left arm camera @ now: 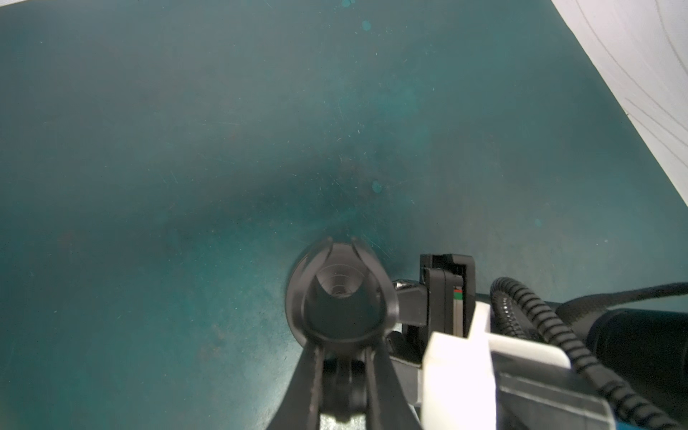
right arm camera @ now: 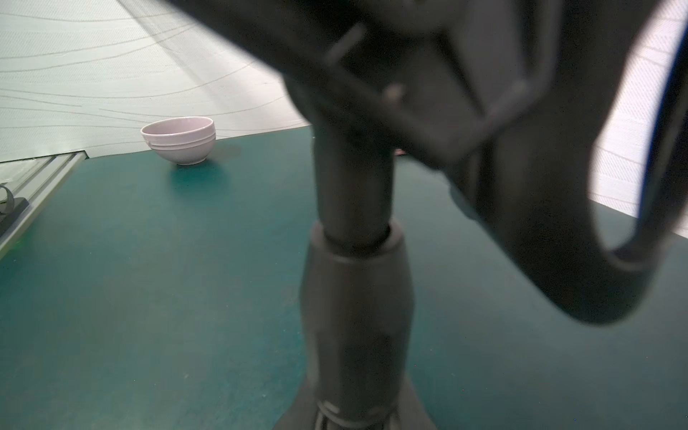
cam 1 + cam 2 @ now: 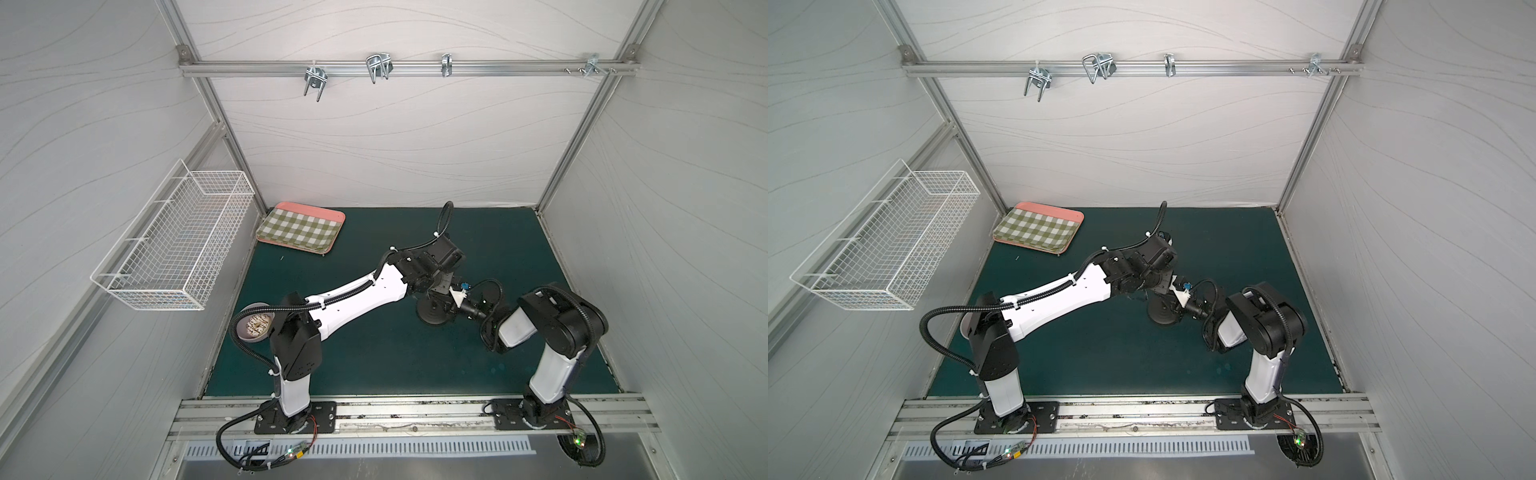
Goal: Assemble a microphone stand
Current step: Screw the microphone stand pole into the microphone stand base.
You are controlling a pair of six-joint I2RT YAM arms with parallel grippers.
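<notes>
The black microphone stand stands upright on the green mat, right of centre. Its round base (image 3: 428, 318) (image 3: 1160, 319) shows in both top views. My left gripper (image 3: 436, 291) (image 3: 1160, 291) points straight down over it. In the left wrist view this gripper (image 1: 342, 357) is shut on the neck below the U-shaped clip (image 1: 340, 294). My right gripper (image 3: 451, 301) (image 3: 1177, 301) comes in level from the right. In the right wrist view it (image 2: 353, 413) is shut low on the thick sleeve (image 2: 357, 316) below the thin rod (image 2: 353, 193). The base is hidden there.
A checked tray (image 3: 301, 228) lies at the mat's far left corner. A pale bowl (image 3: 257, 326) (image 2: 180, 143) sits by the left arm's elbow. A white wire basket (image 3: 174, 241) hangs on the left wall. Metal hooks (image 3: 378, 66) hang on the back rail.
</notes>
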